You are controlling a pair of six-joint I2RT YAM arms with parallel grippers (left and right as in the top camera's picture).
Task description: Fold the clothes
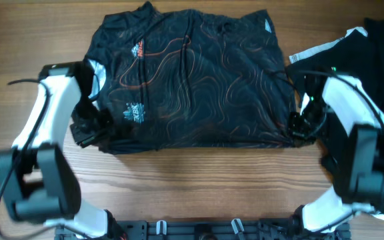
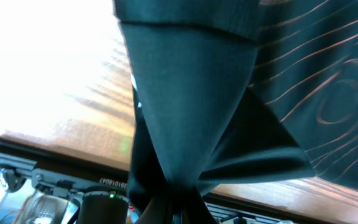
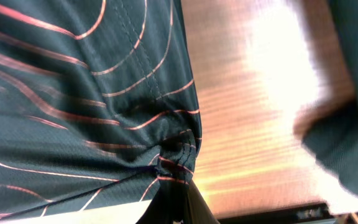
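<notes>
My left end effector (image 1: pixel 93 131) and right end effector (image 1: pixel 300 127) are each clenched on a near corner of the jersey (image 1: pixel 192 73), fabric bunched in each grip; the jersey lies spread across the worktop (image 1: pixel 212 190); I judge folding barely begun; the near edge is gripped but not yet carried over; every fold remains.

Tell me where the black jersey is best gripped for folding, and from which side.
Probably the two near corners, each approached from its outer side: the jersey lies flat, so only its edges offer fabric to pinch. The left gripper and right gripper pinch bunched fabric there.
</notes>
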